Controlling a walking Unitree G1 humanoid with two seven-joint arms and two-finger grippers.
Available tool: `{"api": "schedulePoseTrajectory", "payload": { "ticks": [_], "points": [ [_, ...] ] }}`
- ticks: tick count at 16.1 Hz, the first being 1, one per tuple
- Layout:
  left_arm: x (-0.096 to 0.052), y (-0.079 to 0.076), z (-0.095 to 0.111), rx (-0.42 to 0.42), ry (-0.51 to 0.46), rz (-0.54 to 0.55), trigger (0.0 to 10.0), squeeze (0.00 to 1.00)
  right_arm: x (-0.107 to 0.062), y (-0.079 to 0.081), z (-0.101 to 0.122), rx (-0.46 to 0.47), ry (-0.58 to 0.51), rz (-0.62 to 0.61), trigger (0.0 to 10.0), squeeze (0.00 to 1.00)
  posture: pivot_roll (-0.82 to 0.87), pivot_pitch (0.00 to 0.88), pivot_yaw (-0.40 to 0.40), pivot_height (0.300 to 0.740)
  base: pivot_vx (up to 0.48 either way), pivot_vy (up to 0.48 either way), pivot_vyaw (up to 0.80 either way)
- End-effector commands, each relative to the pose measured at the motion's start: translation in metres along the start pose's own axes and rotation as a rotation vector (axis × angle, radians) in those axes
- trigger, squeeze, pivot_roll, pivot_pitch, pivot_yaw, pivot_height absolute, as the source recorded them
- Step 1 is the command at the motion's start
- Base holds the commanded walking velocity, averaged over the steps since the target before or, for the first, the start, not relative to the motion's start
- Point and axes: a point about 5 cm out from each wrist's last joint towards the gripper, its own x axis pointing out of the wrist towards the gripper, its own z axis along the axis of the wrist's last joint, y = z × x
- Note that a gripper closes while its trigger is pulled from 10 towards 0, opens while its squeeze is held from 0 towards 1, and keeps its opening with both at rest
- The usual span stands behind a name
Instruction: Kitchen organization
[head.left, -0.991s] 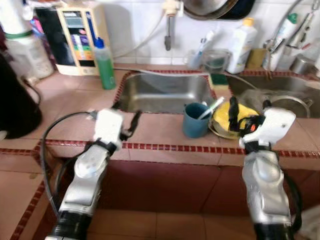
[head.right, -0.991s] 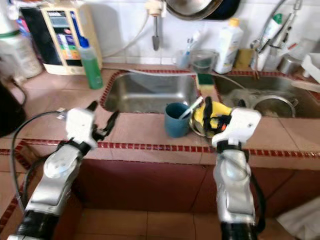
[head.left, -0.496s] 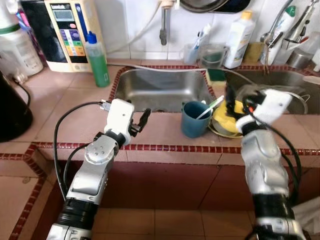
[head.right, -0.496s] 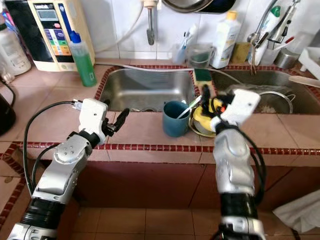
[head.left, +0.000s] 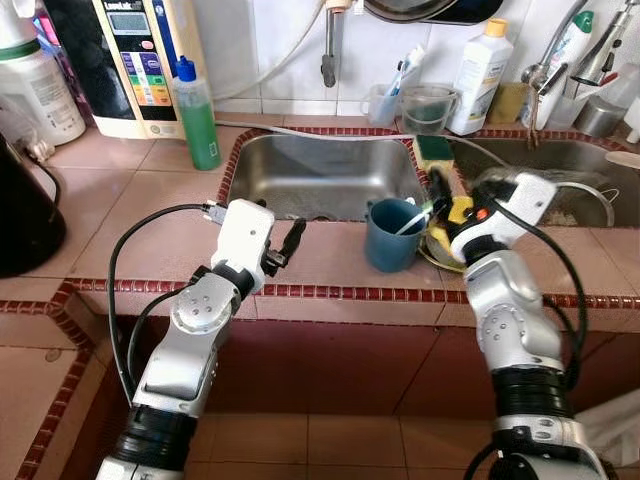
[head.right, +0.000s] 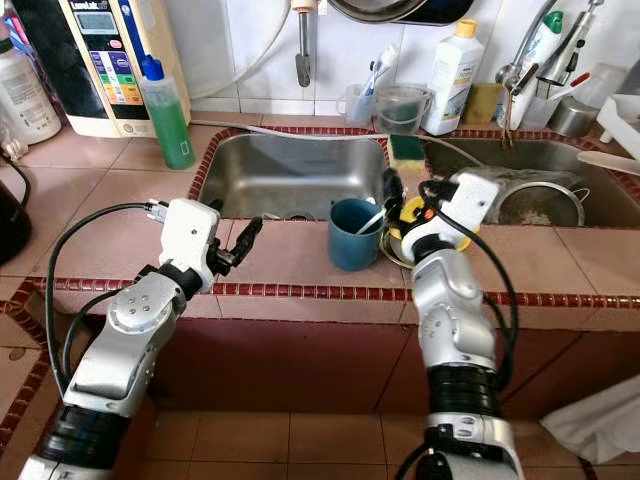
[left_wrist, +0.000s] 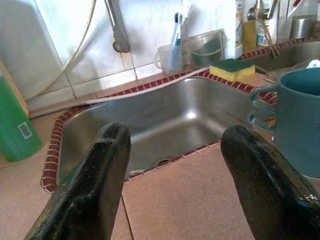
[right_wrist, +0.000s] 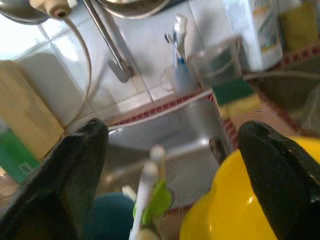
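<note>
Counter ledge (head.left: 330, 262) runs across before me; sink basin (head.left: 325, 180) behind it. Cup (head.left: 390, 236) stands on the ledge at the basin's near right corner, a toothbrush (head.left: 418, 215) in it. Bowl (head.right: 408, 215) just right of the cup. Sponge (head.left: 434, 150) behind, on the divider between basins. Soap bottle (head.left: 198, 116) left of the basin.

My left pincer (head.left: 285, 243) over the ledge, left of the cup, fingers apart. My right pincer (right_wrist: 165, 165) above the bowl, fingers spread.

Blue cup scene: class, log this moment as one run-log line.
right gripper: open, above yellow bowl, beside blue cup | left gripper: open, over counter by sink | cup: holds toothbrush
</note>
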Motion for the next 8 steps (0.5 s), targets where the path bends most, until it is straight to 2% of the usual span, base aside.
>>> {"api": "schedulePoseTrajectory", "payload": {
  "ticks": [1,5,7,8],
  "points": [
    [-0.002,-0.003,0.002,0.012,-0.003,-0.002,10.0,0.0,0.002,0.0,-0.002,0.05,0.025,-0.013,0.0,0.0,-0.02,0.034,-0.005,0.74,0.0,0.0,0.0],
    [-0.002,-0.006,0.004,0.002,-0.013,-0.013,10.0,0.0,0.001,0.0,-0.005,0.053,0.034,-0.005,0.0,0.0,-0.02,0.032,-0.008,0.74,0.0,0.0,0.0],
    [-0.005,-0.012,0.007,-0.008,-0.03,-0.079,10.0,0.0,0.001,0.0,-0.005,0.052,0.037,-0.006,0.0,0.0,-0.02,0.029,-0.009,0.74,0.0,0.0,0.0],
    [-0.009,-0.02,0.012,0.011,-0.061,-0.153,10.0,0.0,0.001,-0.001,-0.005,0.05,0.039,-0.009,0.0,0.0,-0.02,0.029,-0.009,0.74,0.0,0.0,0.0]
  ]
}}
